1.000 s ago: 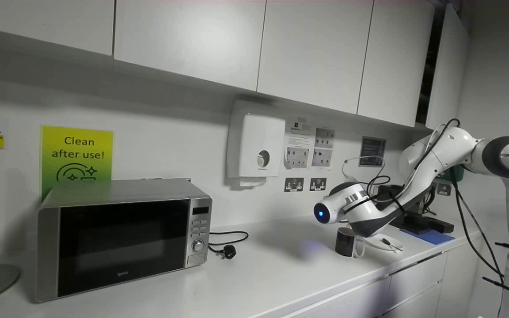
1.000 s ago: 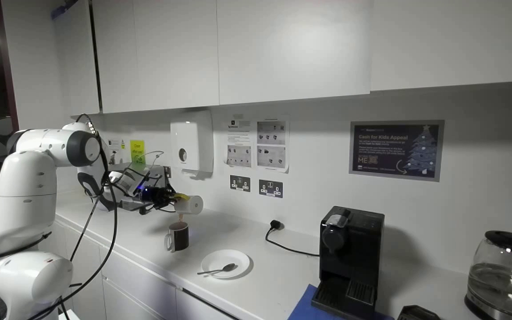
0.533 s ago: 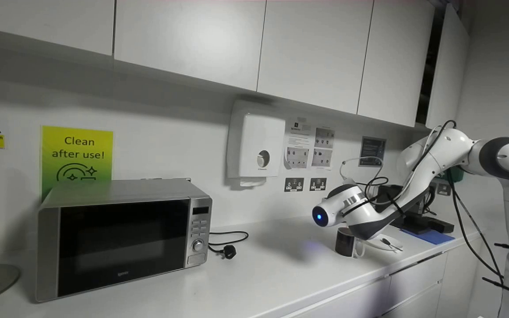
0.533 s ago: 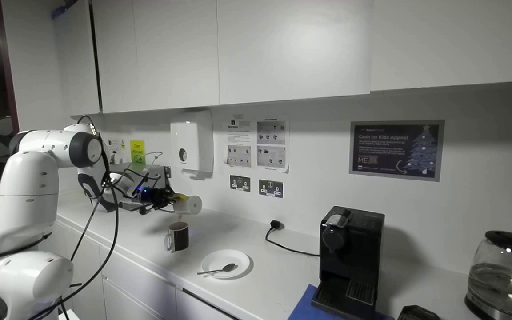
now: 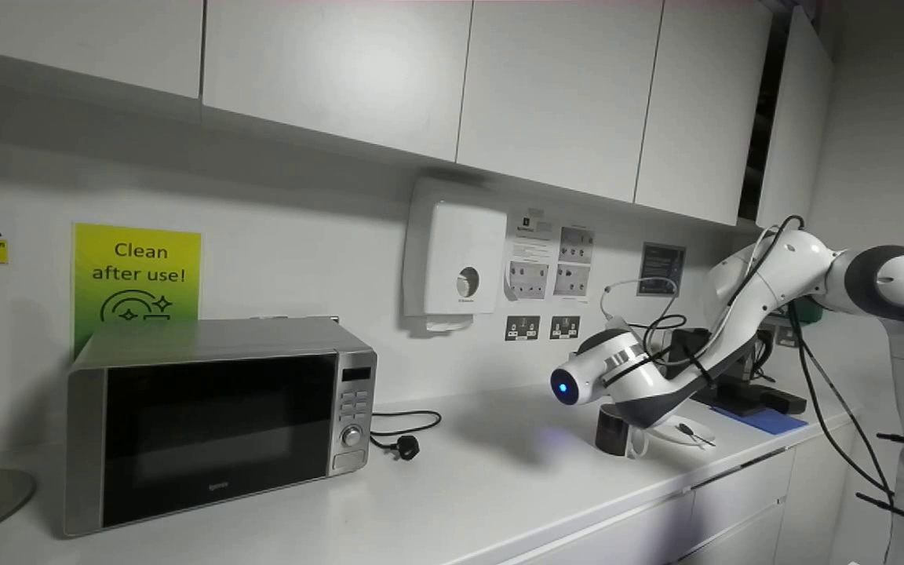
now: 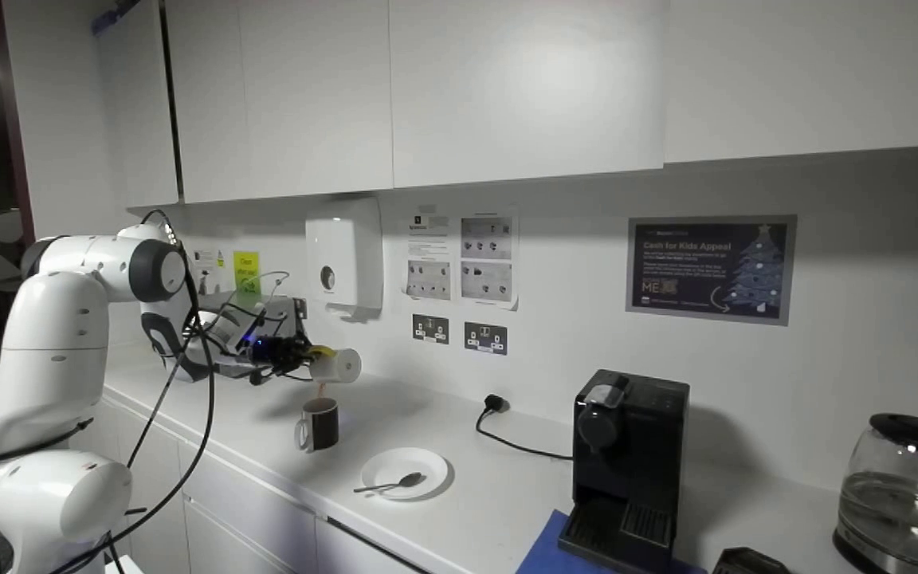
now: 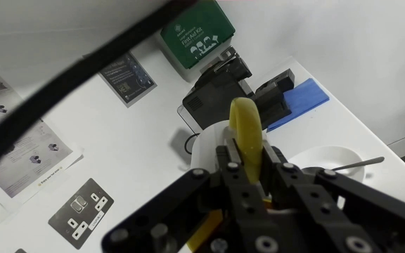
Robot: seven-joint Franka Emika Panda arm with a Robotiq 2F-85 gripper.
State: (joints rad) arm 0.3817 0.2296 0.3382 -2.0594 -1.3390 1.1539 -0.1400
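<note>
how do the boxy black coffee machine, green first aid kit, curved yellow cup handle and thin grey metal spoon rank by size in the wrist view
1. Coffee machine
2. First aid kit
3. Spoon
Unranked: cup handle; nearness to the camera makes it unsure.

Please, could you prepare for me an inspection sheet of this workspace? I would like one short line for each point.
Surface: white counter; a faint bluish light patch lies near the mug.
Job's things: cup tipped on its side above the upright mug; a brown stream runs from it towards the mug.
Clutter: plate with a spoon lying over its rim; coffee machine; glass jug; microwave.
End effector: closed on the cup's yellow handle.
Cables: a black cable loops down beside the arm; a plug lies loose on the counter by the microwave.
Surroundings: paper dispenser and sockets on the wall; one cabinet door ajar.
</note>
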